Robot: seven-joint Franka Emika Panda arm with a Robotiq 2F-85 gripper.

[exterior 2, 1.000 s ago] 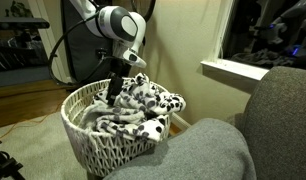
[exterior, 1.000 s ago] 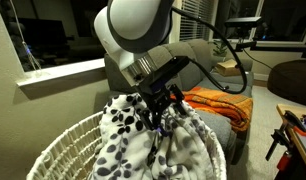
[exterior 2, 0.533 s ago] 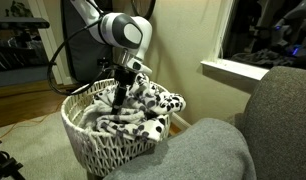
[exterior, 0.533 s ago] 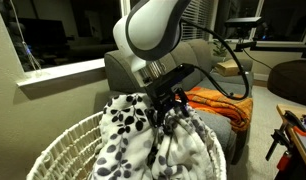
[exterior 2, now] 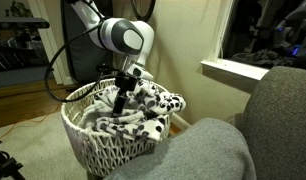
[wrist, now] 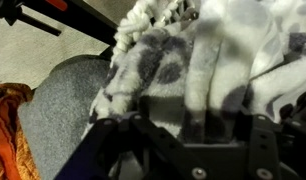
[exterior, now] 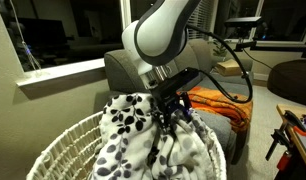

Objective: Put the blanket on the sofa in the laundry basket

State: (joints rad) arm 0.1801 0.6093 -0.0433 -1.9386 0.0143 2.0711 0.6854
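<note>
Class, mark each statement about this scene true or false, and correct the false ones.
1. The spotted blanket is piled in the laundry basket. True.
2. The laundry basket is solid blue plastic. False: it is woven from white cord.
3. An orange blanket lies behind the basket in an exterior view. True.
4. The end effector is raised far above the basket, well clear of the spotted blanket. False: it is low, right at the blanket's top folds.

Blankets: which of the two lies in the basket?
The white blanket with black spots, piled in the woven basket. The plain orange blanket lies outside it, on the grey sofa.
</note>
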